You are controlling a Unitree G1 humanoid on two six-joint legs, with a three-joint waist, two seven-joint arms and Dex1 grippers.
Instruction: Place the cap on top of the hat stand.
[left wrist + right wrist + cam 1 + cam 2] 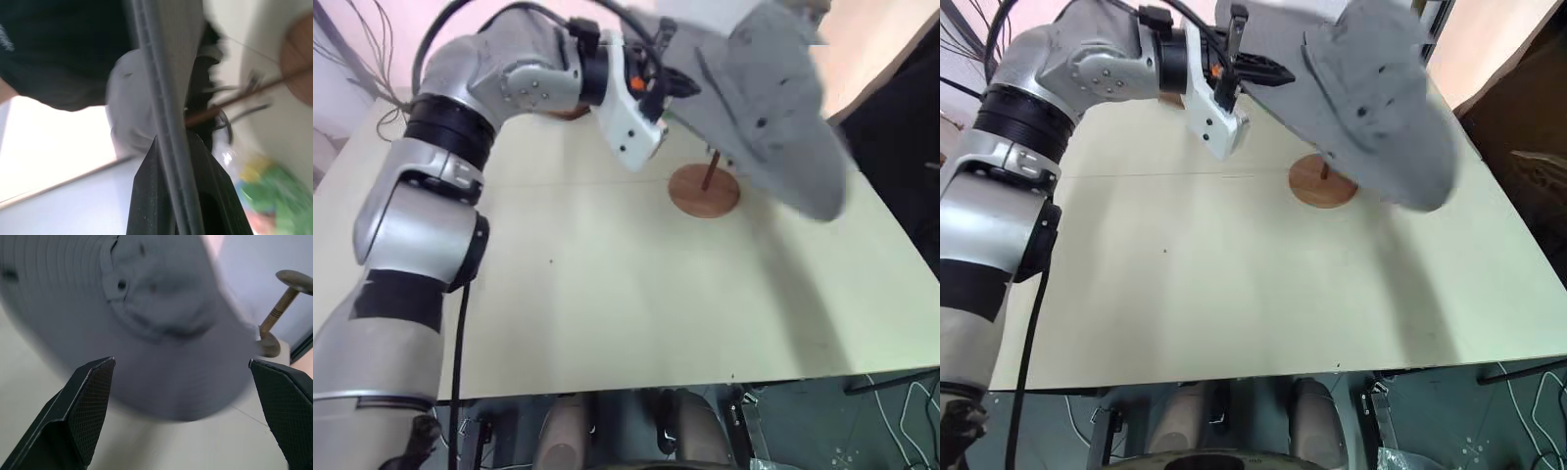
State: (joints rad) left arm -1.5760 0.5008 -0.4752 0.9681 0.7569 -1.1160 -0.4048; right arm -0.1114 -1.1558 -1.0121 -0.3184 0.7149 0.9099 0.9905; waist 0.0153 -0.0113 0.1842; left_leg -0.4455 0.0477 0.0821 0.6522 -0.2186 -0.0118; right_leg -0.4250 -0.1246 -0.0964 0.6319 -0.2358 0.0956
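Observation:
The cap [773, 108], a grey floppy sun hat, hangs in the air over the far middle of the table. My left gripper [1268, 70] is shut on its brim [168, 122], which runs between the two black fingers. Beneath it the hat stand's round wooden base [705, 190] and thin pole [710, 168] rise from the table, and the cap hides the stand's top in the eye views. In the right wrist view another wooden stand's top disc [296, 280] stands bare beside the cap [156, 308]. My right gripper [181, 361] is open, with nothing between its fingers.
The pale wooden table [607, 294] stretches wide in front of the stand. A small brown thing [573, 113] lies behind my left arm. A dark mass [901, 127] sits past the table's right edge, and cables [352, 39] hang at the far left.

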